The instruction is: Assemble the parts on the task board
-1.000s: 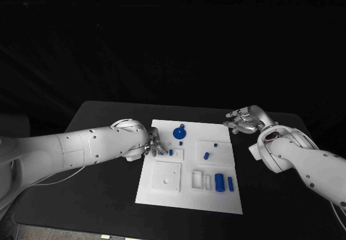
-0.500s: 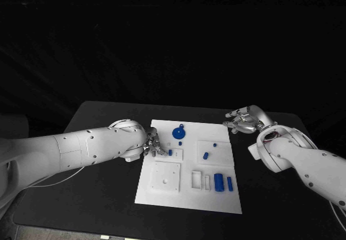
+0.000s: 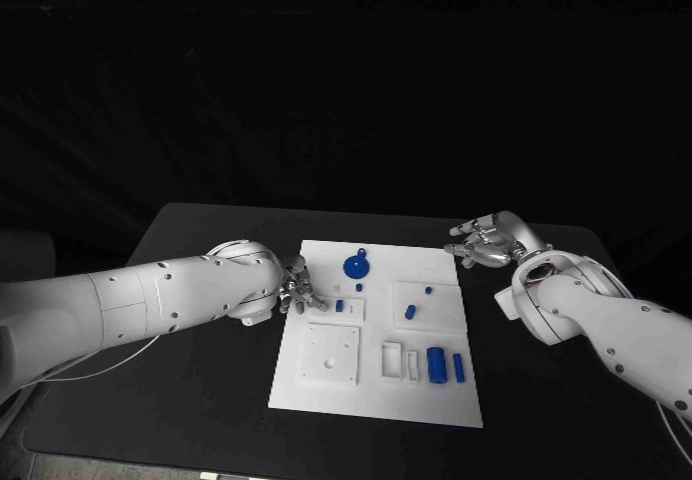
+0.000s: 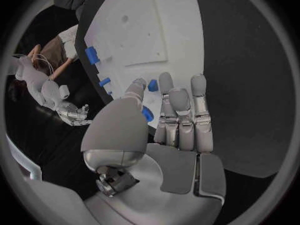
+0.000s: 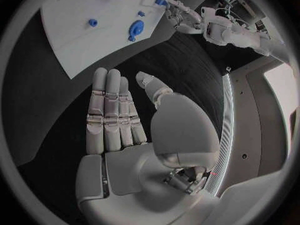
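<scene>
Board runs lengthwise away from you; your left hand at its edge, right hand beyond its corner, both empty, the left's fingers partly bent, the right's straight.

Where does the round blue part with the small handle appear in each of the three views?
Head view: round blue part at the task board's far end, ahead of the left hand.
Left wrist view: I cannot tell it apart.
Right wrist view: on the board beyond the right hand.
Shared landmark: the task board.

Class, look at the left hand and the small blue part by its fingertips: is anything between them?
Nothing visible. The left hand has its fingertips at the task board's edge, right beside the small blue part.
</scene>
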{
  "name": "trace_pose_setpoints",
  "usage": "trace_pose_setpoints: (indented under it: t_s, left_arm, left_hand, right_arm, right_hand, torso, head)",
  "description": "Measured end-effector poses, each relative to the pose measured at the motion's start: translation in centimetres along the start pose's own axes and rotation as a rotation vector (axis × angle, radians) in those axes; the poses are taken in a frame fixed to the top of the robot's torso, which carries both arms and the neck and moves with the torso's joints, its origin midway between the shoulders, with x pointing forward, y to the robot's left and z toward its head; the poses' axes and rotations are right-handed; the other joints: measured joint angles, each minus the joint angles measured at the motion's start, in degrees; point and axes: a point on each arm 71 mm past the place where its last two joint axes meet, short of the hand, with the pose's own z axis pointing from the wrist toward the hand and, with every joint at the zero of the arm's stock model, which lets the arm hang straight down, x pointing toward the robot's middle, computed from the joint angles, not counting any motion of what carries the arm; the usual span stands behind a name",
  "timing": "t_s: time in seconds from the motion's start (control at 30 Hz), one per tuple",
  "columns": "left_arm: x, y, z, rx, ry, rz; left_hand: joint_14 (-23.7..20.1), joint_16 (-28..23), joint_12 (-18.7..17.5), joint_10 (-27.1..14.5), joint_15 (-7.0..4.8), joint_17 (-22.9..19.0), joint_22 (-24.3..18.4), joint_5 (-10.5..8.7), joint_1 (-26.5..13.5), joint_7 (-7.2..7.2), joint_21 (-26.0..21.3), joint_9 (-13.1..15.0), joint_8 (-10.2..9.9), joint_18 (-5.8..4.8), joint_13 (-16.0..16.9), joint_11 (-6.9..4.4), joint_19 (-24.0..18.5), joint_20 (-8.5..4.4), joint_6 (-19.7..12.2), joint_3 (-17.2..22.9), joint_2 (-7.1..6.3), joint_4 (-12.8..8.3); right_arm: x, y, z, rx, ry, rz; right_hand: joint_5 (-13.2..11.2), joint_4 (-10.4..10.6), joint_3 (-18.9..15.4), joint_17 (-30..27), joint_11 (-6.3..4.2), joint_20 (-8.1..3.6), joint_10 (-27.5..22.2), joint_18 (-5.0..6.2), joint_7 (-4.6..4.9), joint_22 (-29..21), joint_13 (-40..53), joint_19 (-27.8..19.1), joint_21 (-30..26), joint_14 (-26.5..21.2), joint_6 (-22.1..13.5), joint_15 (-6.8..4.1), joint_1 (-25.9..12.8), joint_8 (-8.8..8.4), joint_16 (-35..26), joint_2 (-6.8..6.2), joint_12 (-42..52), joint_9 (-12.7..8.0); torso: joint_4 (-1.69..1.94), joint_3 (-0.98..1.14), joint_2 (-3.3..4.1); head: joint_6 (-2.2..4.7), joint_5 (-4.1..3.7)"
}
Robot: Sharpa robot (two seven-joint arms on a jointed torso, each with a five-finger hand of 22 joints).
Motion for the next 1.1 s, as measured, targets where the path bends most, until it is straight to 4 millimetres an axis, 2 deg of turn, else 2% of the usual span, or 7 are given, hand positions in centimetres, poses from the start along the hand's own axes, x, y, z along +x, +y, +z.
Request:
trace_pose_setpoints:
  t_s: [0.1, 0.4, 0.5, 0.6, 0.77, 0.83, 1.1]
  left_arm:
    - [-0.4, 0.3, -0.2, 0.003, -0.012, -0.023]
    - [-3.2, -0.9, -1.1, 0.133, -0.079, -0.176]
    - [-3.6, -1.2, -1.3, 0.181, -0.089, -0.227]
    - [-3.8, -1.6, -1.4, 0.231, -0.101, -0.266]
    - [-4.0, -2.6, -1.4, 0.323, -0.119, -0.281]
    - [-3.9, -3.2, -1.3, 0.364, -0.124, -0.257]
    - [-2.9, -5.0, -0.2, 0.484, -0.142, -0.12]
  left_hand:
    - [-2.7, -1.4, -1.8, -2.6, 0.84, -0.7, 0.0, 0.26, 0.6, 0.32, -1.8, -15.9, -0.9, 0.0, -1.0, 0.66, -1.8, 1.14, -2.0, -0.3, -0.49, -0.4]
    - [-7.8, -4.2, -11.2, -9.9, 4.05, -6.0, -2.9, -0.45, 1.6, 2.55, -8.0, -25.7, -2.1, 0.51, -4.2, 4.0, -4.8, 3.89, -3.8, 0.6, -0.81, -1.1]
    - [-9.3, -5.4, -14.0, -12.8, 4.92, -8.1, -4.0, -4.87, 1.9, 3.27, -10.0, -27.2, -2.7, 0.9, -4.2, 5.17, -5.2, 5.03, -4.5, 1.2, -1.81, -0.2]
    - [-9.9, -6.4, -15.3, -14.1, 5.57, -10.2, -4.9, -6.18, 4.1, 3.47, -11.8, -27.4, -2.7, 0.89, -4.3, 5.89, -5.4, 5.44, -4.2, 1.7, -1.16, -0.8]
    - [-10.8, -8.0, -16.5, -13.8, 4.76, -12.0, -4.3, -0.86, 15.9, 3.18, -12.2, -27.4, -3.1, 1.81, -4.4, 5.55, -4.9, 5.26, 0.2, 6.6, 3.21, -8.5]
    - [-11.2, -8.6, -18.2, -13.5, 4.9, -12.5, -0.6, -3.49, 16.7, 2.66, -10.4, -27.5, -6.1, 1.8, -4.5, 5.33, -6.9, 4.88, 3.3, 9.2, 3.38, -11.3]
    - [-12.9, -15.2, -21.0, -15.9, 5.49, -15.9, 0.0, -12.02, 16.7, 1.88, -11.6, -27.3, -11.3, 1.8, -4.5, 6.89, -9.9, 6.25, 5.9, 10.7, 3.39, -14.4]
  right_arm:
    - [0.0, 0.0, 0.0, 0.001, 0.0, 0.0]
    - [-0.1, -0.3, 0.0, 0.008, -0.002, 0.006]
    - [-0.1, -0.3, 0.0, 0.01, -0.002, 0.009]
    - [-0.1, -0.4, 0.0, 0.011, -0.003, 0.012]
    - [-0.1, -0.3, -0.1, 0.007, -0.003, 0.021]
    - [-0.1, -0.3, -0.1, 0.002, -0.003, 0.027]
    - [-0.2, -0.4, 0.0, -0.033, 0.008, 0.072]
  right_hand:
    - [0.0, 0.2, -0.2, -0.1, -0.04, 0.0, 0.0, 0.0, 0.0, -0.2, -0.1, 0.0, 0.0, 0.0, 0.0, 0.0, 0.0, 0.0, -0.2, 0.0, 0.0, 0.0]
    - [0.0, 0.3, -0.3, -0.4, -0.01, 0.41, -0.4, 0.01, 0.21, -1.0, -0.3, -0.4, 0.0, -0.4, -0.2, 0.42, 0.0, 0.0, -0.5, 0.0, -0.2, 0.0]
    - [0.0, 0.3, -0.3, -0.7, 0.4, 0.52, -0.8, 0.0, 0.23, -1.4, -0.6, -0.9, 0.0, -0.7, -0.2, 0.68, 0.0, 0.0, -0.9, 0.0, -0.5, 0.0]
    - [0.2, 0.3, -0.3, -1.8, 0.64, 1.02, -1.7, 0.0, 0.45, -2.3, -1.8, -2.7, 0.0, -2.4, -0.4, 1.29, 0.0, 0.0, -2.5, 0.0, -2.2, 0.0]
    - [0.5, 1.0, 3.0, -7.3, 2.41, 3.29, -1.6, -0.03, 0.83, -7.5, -9.2, -9.4, 0.0, -5.6, -0.1, 3.7, -0.7, 0.0, -9.2, 0.43, -12.4, 0.0]
    - [0.5, 0.7, 6.1, -11.9, 3.51, 4.82, -1.0, 0.0, 1.2, -12.7, -10.1, -12.0, 0.0, -5.8, -0.3, 4.69, -1.4, -0.18, -13.8, -0.35, -19.0, 0.0]
    - [0.5, -0.9, 10.4, -21.6, 5.34, 8.3, -4.1, 0.04, 1.59, -27.0, -10.5, -16.1, 0.0, -9.4, 0.1, 7.69, -1.7, -0.18, -19.5, -0.66, -23.9, 0.0]
  torso:
    - [0.01, -0.01, 0.01]
    - [0.03, 0.07, 0.03]
    - [-0.01, 0.11, 0.03]
    - [-0.02, 0.11, 0.04]
    - [-0.03, 0.14, 0.07]
    - [-0.04, 0.14, 0.07]
    - [-0.06, 0.09, 0.12]
  head:
    - [0.09, -0.07]
    - [0.26, -0.09]
    - [0.34, -0.07]
    - [0.42, -0.06]
    - [0.59, -0.05]
    - [0.65, -0.09]
    - [0.96, -0.37]
